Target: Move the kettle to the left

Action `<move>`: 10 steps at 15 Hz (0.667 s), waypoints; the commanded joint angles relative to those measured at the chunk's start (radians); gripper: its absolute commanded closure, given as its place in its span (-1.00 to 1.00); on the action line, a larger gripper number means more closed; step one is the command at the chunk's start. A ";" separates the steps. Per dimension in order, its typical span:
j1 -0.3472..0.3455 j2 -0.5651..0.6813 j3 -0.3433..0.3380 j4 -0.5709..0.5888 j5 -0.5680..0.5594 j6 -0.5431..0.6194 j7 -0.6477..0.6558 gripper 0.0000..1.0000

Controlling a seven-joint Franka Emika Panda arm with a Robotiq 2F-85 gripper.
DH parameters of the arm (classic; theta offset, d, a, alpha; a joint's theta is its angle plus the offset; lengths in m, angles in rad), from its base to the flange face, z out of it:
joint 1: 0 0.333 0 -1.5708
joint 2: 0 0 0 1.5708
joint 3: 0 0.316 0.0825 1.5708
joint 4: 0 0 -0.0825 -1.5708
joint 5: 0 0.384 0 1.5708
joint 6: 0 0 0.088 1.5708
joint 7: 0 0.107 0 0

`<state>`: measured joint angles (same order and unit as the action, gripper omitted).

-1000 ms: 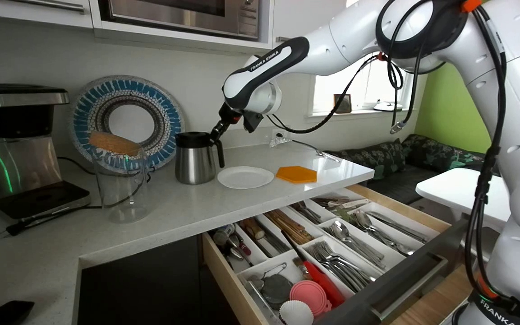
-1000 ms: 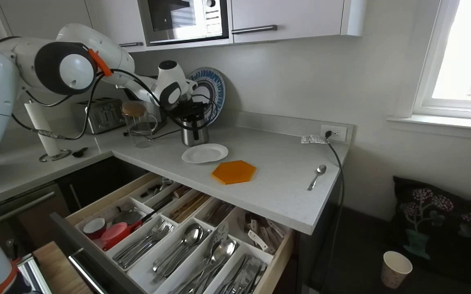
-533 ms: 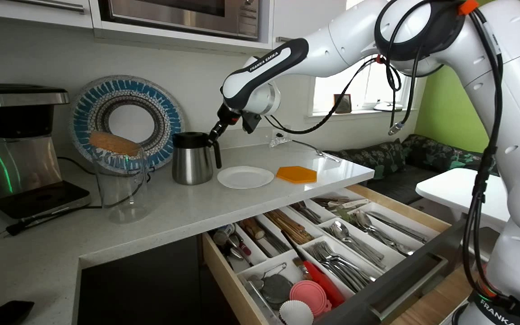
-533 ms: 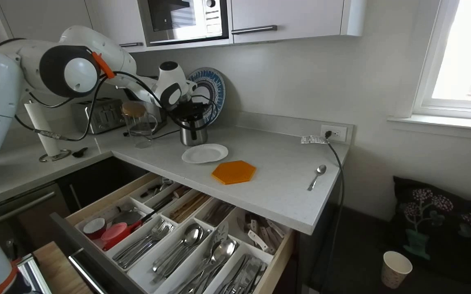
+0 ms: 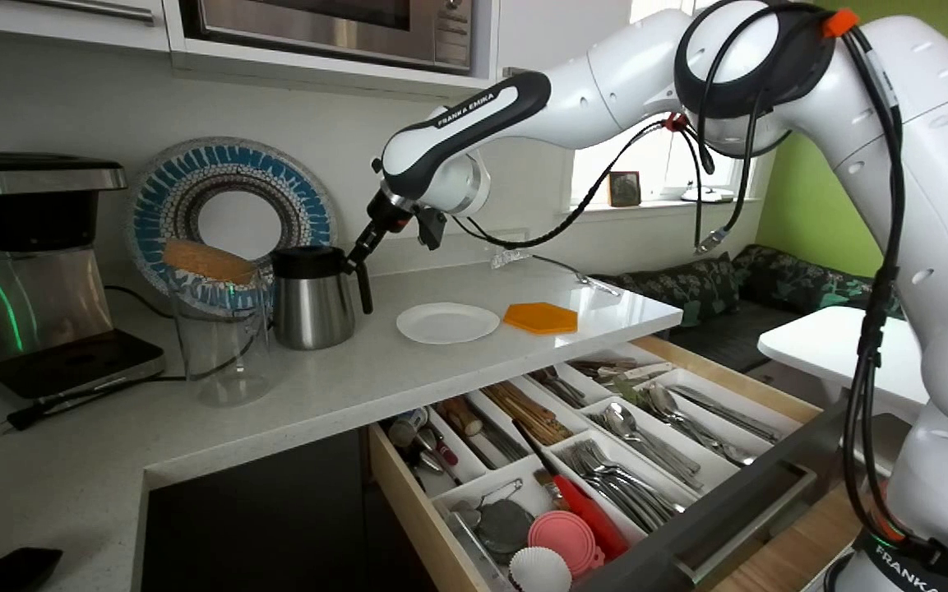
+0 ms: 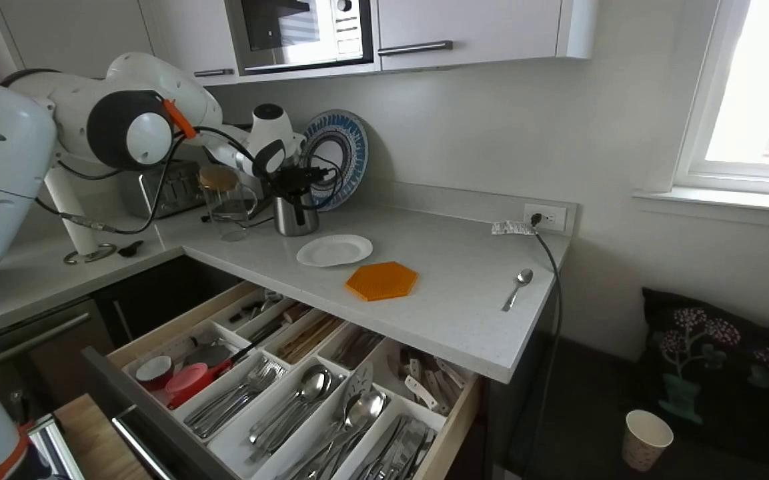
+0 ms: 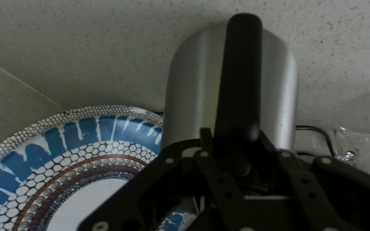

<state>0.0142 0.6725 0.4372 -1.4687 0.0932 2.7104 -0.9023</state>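
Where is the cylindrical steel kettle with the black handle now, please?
In both exterior views, the kettle is left of centre, between the clear glass jug and the round white plate, its handle held by the black gripper.

kettle point(image 5: 314, 308): brushed-metal body | countertop point(image 5: 334, 374): smooth, glossy | drawer side point(image 5: 421, 503): wood

In both exterior views daylight burns the window point(image 6: 754, 93) out to plain white, while the grey wall point(image 6: 491, 127) stays dim and the recess point(image 5: 260, 510) under the counter point(image 5: 621, 304) is nearly black. Glare slicks the counter's window end in an exterior view, and a green glint streaks the coffee machine point(image 5: 54, 292); the patterned platter point(image 6: 356, 143) throws a soft shadow. The wrist view is murky: pale bands shine down the kettle point(image 7: 188, 89), and the gripper point(image 7: 235, 138), close up, is soft-edged and almost black.
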 commanded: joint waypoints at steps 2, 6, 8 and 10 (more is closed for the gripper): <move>0.014 0.045 0.044 0.063 0.009 -0.044 -0.080 0.83; 0.035 0.060 0.041 0.093 0.008 -0.066 -0.094 -0.17; 0.042 0.055 0.031 0.102 0.010 -0.084 -0.082 -0.33; 0.037 0.042 0.030 0.106 0.017 -0.128 -0.078 -0.60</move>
<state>0.0453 0.7138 0.4744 -1.3963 0.0931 2.6553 -0.9694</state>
